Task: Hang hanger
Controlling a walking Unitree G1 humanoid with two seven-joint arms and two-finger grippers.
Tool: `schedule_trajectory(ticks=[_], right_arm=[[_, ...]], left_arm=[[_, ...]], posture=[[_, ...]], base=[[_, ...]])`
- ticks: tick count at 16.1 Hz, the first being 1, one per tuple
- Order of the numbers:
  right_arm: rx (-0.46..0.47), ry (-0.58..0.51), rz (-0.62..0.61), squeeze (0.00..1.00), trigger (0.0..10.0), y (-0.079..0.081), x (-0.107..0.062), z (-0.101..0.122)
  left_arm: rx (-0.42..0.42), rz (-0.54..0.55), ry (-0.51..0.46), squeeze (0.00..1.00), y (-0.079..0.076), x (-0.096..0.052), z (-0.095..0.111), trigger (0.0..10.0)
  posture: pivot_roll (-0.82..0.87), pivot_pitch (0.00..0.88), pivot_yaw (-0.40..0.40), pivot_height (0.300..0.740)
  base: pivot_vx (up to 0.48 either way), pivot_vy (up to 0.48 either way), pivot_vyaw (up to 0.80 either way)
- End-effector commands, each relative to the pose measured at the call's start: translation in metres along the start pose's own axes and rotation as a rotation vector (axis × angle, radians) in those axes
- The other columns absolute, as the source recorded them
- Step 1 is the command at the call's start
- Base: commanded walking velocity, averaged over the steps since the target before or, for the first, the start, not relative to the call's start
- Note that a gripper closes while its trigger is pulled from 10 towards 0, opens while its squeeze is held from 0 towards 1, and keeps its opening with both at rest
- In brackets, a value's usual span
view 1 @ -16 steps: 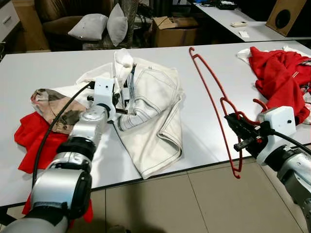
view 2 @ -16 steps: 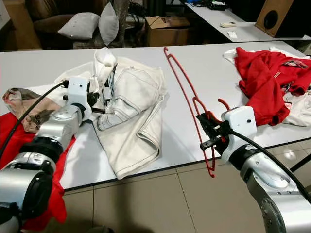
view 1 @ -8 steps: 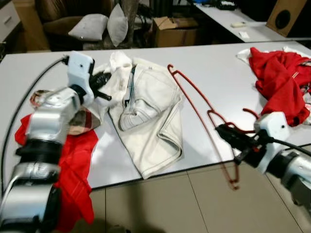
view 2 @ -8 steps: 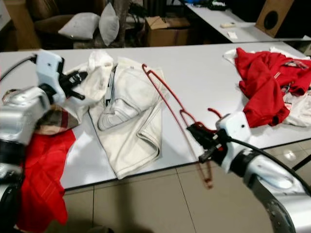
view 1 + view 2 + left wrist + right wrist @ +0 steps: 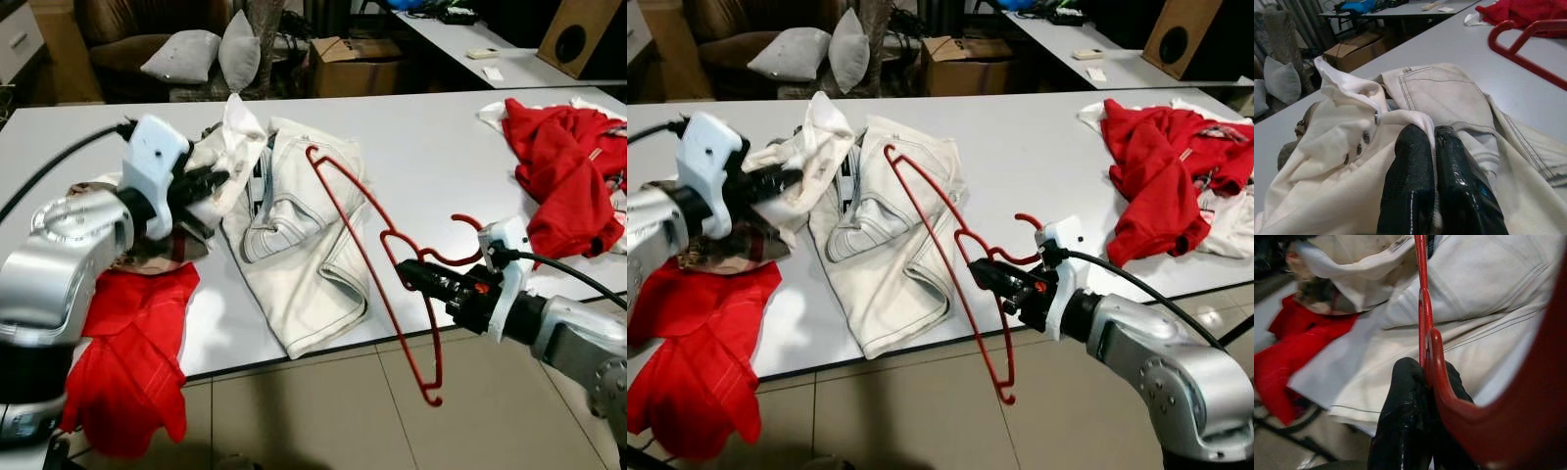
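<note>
A red plastic hanger [image 5: 362, 250] hangs in the air over the table's front edge, tilted, with its hook [image 5: 470, 223] toward my right arm. My right gripper [image 5: 411, 276] is shut on the hanger at its neck; the right wrist view shows the black fingers [image 5: 1405, 396] pinching the red bar [image 5: 1422, 308]. A white shirt with buttons [image 5: 230, 147] lies bunched on the white table [image 5: 431, 147]. My left gripper [image 5: 211, 181] is shut on a fold of that shirt [image 5: 1352, 147] and lifts it slightly.
Off-white jeans [image 5: 309, 230] lie spread beside the shirt. A red garment [image 5: 132, 333] droops over the front left edge, under a patterned cloth [image 5: 720, 245]. A heap of red clothes [image 5: 563, 166] lies at the right. Pillows [image 5: 206, 54] and a cardboard box [image 5: 353, 64] stand behind.
My right gripper has carried the hanger left, toward the shirt. My left gripper has pulled the shirt's fold up and toward me, and the red garment still hangs over the edge.
</note>
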State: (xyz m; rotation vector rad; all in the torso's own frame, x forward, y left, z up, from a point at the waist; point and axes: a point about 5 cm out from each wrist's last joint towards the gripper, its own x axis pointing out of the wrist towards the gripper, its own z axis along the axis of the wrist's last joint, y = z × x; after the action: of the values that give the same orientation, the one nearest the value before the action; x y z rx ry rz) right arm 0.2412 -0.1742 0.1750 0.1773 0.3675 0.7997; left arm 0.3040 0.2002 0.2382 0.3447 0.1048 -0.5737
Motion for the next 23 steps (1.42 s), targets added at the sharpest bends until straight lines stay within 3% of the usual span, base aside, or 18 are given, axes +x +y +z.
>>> schedule_trajectory(ticks=[1, 2, 8, 11, 13, 17, 18, 19, 21, 22, 23], right_arm=[[0.024, -0.004, 0.027, 0.00, 10.0, -0.001, -0.001, 0.004], [0.095, 0.014, 0.080, 0.00, 10.0, -0.001, 0.002, 0.005], [0.242, 0.054, 0.196, 0.00, 10.0, -0.006, 0.008, 0.009], [0.165, 0.039, 0.168, 0.00, 10.0, -0.009, 0.009, 0.008], [0.181, 0.010, 0.163, 0.00, 10.0, -0.009, 0.008, 0.009], [0.177, -0.061, 0.179, 0.00, 10.0, -0.009, -0.001, 0.013], [0.100, -0.096, 0.124, 0.00, 10.0, -0.011, -0.001, 0.015], [-0.146, -0.120, -0.047, 0.00, 10.0, -0.020, 0.002, 0.021], [-0.584, -0.158, -0.221, 0.00, 10.0, -0.018, 0.006, 0.035], [-0.677, -0.194, -0.255, 0.00, 10.0, -0.015, 0.006, 0.040], [-0.713, -0.213, -0.277, 0.00, 10.0, -0.014, 0.007, 0.041]], left_arm=[[0.024, -0.047, -0.018, 0.00, -0.008, -0.002, 0.007, 0.0], [0.070, -0.117, -0.013, 0.00, -0.023, -0.007, 0.007, 0.0], [0.197, -0.228, -0.046, 0.00, -0.060, -0.006, -0.003, 0.0], [0.198, -0.200, -0.059, 0.00, -0.066, -0.001, -0.006, 0.0], [0.197, -0.200, -0.064, 0.00, -0.066, -0.003, -0.006, 0.0], [0.200, -0.071, -0.042, 0.00, -0.050, -0.003, -0.011, 0.0], [0.199, 0.029, -0.088, 0.00, -0.039, -0.002, -0.005, 0.0], [0.171, 0.139, -0.146, 0.00, -0.026, -0.003, 0.002, 0.0], [0.151, 0.205, -0.235, 0.00, -0.014, -0.009, 0.015, 0.0], [0.139, 0.220, -0.268, 0.00, -0.011, -0.011, 0.020, 0.0], [0.135, 0.220, -0.277, 0.00, -0.010, -0.013, 0.020, 0.0]], posture=[[0.03, 0.014, -0.057, 0.740], [0.04, 0.017, -0.068, 0.740], [0.04, 0.020, -0.089, 0.740], [0.04, 0.020, -0.089, 0.740], [0.04, 0.018, -0.089, 0.740], [0.04, 0.014, -0.084, 0.740], [0.04, 0.013, -0.082, 0.740], [0.04, 0.012, -0.081, 0.740], [0.04, 0.010, -0.078, 0.740], [0.05, 0.008, -0.073, 0.740], [0.05, 0.007, -0.070, 0.740]], base=[[0.000, 0.000, 0.00], [0.000, 0.000, 0.00], [0.000, 0.000, 0.00], [0.000, 0.000, 0.00], [0.000, 0.000, 0.00], [0.000, 0.000, 0.00], [0.000, 0.000, 0.00], [0.000, 0.000, 0.00], [0.000, 0.000, 0.00], [0.000, 0.000, 0.00], [0.000, 0.000, 0.00]])
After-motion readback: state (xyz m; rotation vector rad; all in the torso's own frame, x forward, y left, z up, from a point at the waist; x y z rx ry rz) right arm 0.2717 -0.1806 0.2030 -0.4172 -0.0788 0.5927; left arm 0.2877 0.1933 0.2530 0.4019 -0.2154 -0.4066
